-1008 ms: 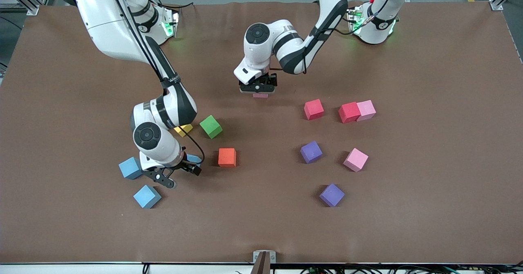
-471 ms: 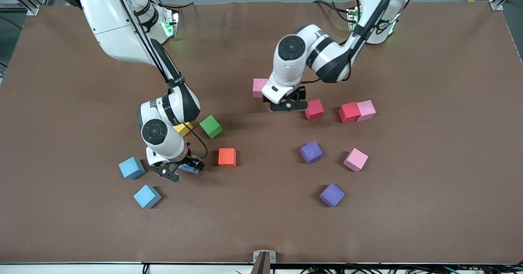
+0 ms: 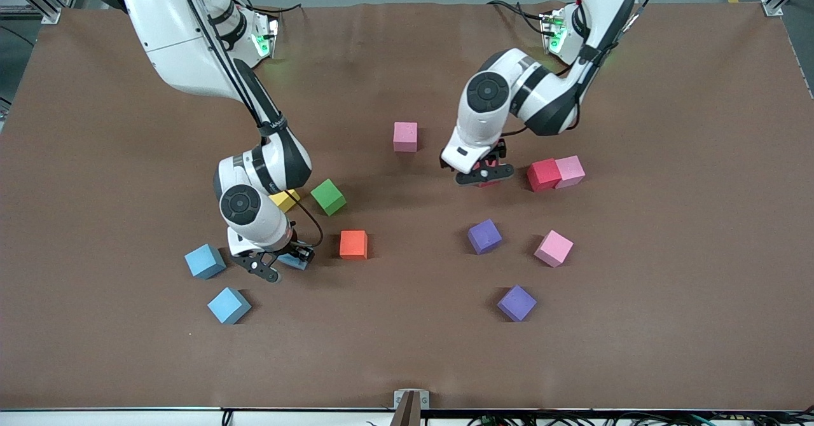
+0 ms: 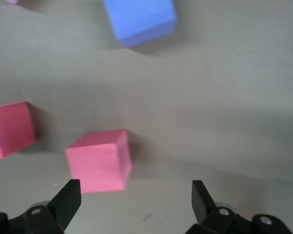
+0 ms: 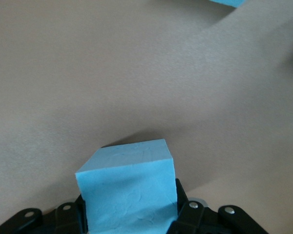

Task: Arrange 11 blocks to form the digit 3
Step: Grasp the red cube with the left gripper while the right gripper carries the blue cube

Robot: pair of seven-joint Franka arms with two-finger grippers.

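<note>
My right gripper [image 3: 283, 264] is down at the table, shut on a light blue block [image 5: 127, 187] that fills the gap between its fingers [image 5: 183, 209]. Two more light blue blocks [image 3: 205, 261] [image 3: 229, 305] lie beside it toward the right arm's end. My left gripper [image 3: 481, 173] hangs open and empty low over a red block [image 4: 100, 161], which sits off-centre near one finger [image 4: 68, 197]. A lone pink block [image 3: 405, 137] rests mid-table. The blocks are scattered, and no digit figure is formed.
Green [image 3: 329, 196], orange [image 3: 353, 244] and yellow [image 3: 285, 199] cubes sit close to the right arm. A red [image 3: 544, 175] and a pink [image 3: 570, 170] cube touch beside the left gripper. Two purple cubes [image 3: 484, 236] [image 3: 516, 302] and a pink one [image 3: 553, 248] lie nearer the camera.
The left gripper left the pink block on the table and moved toward the left arm's end, over the red block. The right gripper closed on the light blue block.
</note>
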